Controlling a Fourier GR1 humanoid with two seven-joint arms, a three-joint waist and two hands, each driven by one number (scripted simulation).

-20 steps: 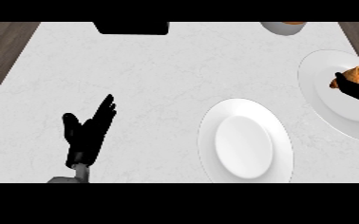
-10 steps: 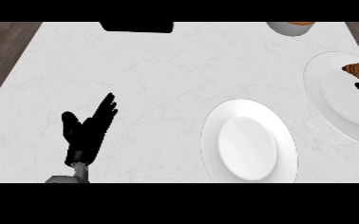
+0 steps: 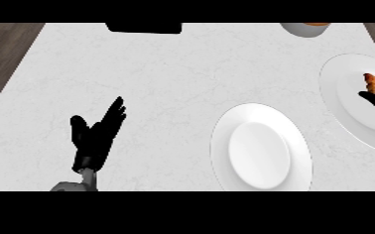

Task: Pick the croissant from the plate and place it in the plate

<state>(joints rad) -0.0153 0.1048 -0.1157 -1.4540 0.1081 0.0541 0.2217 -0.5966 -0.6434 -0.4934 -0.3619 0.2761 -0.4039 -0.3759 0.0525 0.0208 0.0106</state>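
Plainly the croissant (image 3: 370, 82) sits at the right edge on the right plate (image 3: 337, 96), cut off so its long axis cannot be told. The left hand (image 3: 93, 138) rests near left, fingers straight and slightly spread, well apart from it. A dark sliver just beside the croissant is probably the right hand (image 3: 365, 96), far nearer, though whether it is open or closed cannot be told.

Two plates (image 3: 219, 148) (image 3: 331, 84), one croissant (image 3: 370, 82)

croissant (image 3: 370, 81) nearer right edge
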